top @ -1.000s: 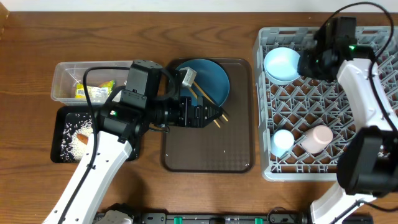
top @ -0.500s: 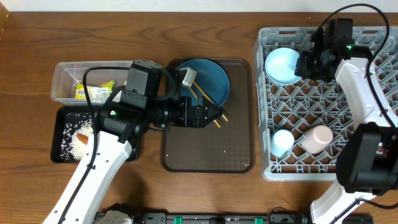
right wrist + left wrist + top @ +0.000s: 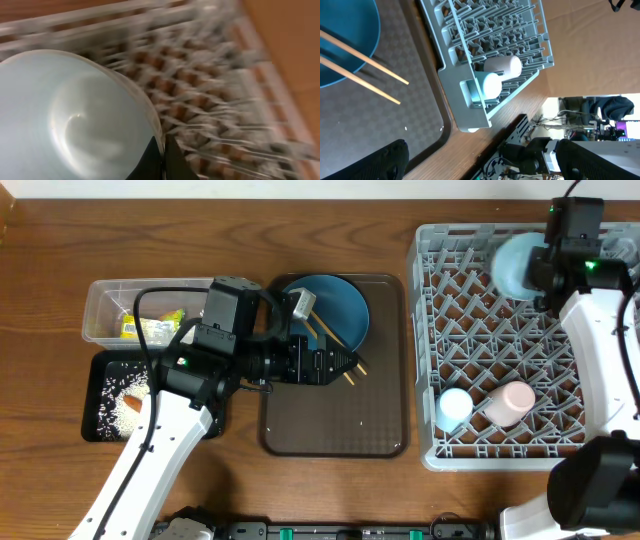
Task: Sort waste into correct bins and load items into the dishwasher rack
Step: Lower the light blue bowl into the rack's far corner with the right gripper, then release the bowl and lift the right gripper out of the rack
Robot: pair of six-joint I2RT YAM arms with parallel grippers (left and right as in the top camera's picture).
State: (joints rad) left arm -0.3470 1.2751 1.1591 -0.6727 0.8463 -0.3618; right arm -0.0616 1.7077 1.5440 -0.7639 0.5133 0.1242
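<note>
Pinching the rim of the pale-blue bowl (image 3: pixel 512 265), the right gripper (image 3: pixel 161 156) has its fingers pressed together on the bowl's edge; the bowl sits over the far rows of the dishwasher rack (image 3: pixel 520 340), tilted on its side with its hollow toward the wrist camera; both views are blurred, so whether it touches the pegs cannot be told.

Inside the rack, near row: small light-blue cup (image 3: pixel 455 408) and pinkish-white cup (image 3: pixel 512 402), side by side and close together; the light-blue cup is nearer the rack's tray-side wall.

Beside the rack, just apart from its wall: brown serving tray (image 3: pixel 340 425); on the tray's far half, large dark-blue plate (image 3: pixel 340 305); across the plate's rim, pair of wooden chopsticks (image 3: pixel 370 64), tips pointing toward the rack and overhanging onto the tray floor.

Left gripper (image 3: pixel 343 365): fingers spread wide, holding nothing; it hovers over the tray, above the chopsticks and the plate's near edge, aimed toward the rack.

Beyond the tray, well apart from the rack: clear plastic tub (image 3: pixel 100 305), holding the small yellow-green wrapper (image 3: pixel 150 327); just beside the tub, shallow black tray (image 3: pixel 97 425), holding loose white rice grains (image 3: pixel 125 412) and an orange sausage-like stick (image 3: pixel 135 391), partly hidden by the left arm.
</note>
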